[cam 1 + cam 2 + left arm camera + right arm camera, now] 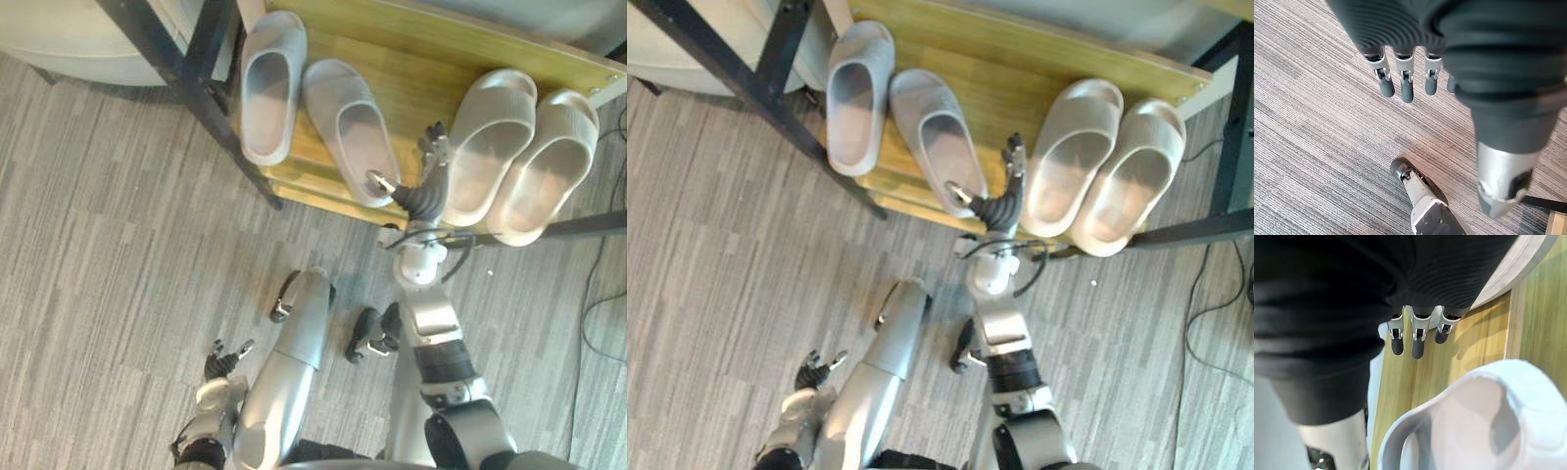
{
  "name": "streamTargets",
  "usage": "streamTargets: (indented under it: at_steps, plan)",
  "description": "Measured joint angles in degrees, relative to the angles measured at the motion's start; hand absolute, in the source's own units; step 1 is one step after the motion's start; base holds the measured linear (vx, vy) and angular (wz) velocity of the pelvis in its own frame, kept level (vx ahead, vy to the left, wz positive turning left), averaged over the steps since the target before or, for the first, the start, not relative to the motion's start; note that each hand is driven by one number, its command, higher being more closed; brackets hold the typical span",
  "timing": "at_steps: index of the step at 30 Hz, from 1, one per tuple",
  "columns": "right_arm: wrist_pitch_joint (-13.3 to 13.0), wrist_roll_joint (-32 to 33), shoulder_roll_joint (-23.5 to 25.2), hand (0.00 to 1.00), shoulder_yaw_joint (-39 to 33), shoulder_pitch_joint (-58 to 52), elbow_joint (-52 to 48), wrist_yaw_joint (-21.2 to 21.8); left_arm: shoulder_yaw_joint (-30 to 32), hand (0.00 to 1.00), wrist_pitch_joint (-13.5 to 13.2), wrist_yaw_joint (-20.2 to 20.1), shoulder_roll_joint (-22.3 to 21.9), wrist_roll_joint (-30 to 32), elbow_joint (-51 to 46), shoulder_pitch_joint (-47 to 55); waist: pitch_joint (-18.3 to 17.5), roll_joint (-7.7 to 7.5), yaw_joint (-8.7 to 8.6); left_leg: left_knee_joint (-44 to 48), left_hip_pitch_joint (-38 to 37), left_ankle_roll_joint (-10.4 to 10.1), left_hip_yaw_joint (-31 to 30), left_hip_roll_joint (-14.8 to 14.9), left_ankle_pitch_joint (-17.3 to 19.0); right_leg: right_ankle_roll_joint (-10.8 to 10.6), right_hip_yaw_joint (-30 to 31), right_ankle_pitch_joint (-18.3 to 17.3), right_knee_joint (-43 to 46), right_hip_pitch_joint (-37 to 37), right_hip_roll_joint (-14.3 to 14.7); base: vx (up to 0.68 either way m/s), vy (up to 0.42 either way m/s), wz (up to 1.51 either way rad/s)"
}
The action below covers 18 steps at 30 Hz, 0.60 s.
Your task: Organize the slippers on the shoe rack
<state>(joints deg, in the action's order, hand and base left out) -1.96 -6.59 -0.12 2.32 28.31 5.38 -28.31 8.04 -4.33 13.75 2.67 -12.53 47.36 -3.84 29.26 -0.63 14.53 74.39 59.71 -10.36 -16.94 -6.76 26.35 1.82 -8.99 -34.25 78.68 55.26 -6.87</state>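
Observation:
Four slippers lie on the wooden shelf (411, 69) of the shoe rack. Two grey ones are at the left: one (272, 88) lies straight, the other (351, 132) is angled with its heel at the shelf's front edge. A beige pair (490, 142) (547, 166) lies side by side at the right. My right hand (428, 191) is open over the shelf between the angled grey slipper and the beige pair. Its straight fingers (1418, 340) hover above bare wood, and its thumb is by the grey slipper's (1488, 421) heel. My left hand (220, 364) hangs open, low over the floor, fingers (1405, 88) relaxed.
Black metal legs (186, 69) of the rack slant down at the left, and a black bar (588, 227) runs under the shelf at the right. A pale rounded object (69, 49) stands at the far left. Grey striped carpet (118, 245) lies in front of the rack.

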Motion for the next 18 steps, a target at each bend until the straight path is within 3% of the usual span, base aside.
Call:
streamTargets:
  at_steps: [18]
  plan:
    - [-1.85, 5.68, -0.54, 0.00, 0.25, 3.54, 5.68, 1.41, 0.00, 0.00, -0.02, -0.18, 0.12, -0.65, 0.57, -0.01, 0.04, -0.03, -0.15, -0.03, 0.56, -0.01, 0.04, 0.04, -0.01, 0.00, 0.04, 0.00, 0.07, 0.62, -0.02, 0.00, -0.001, 0.00]
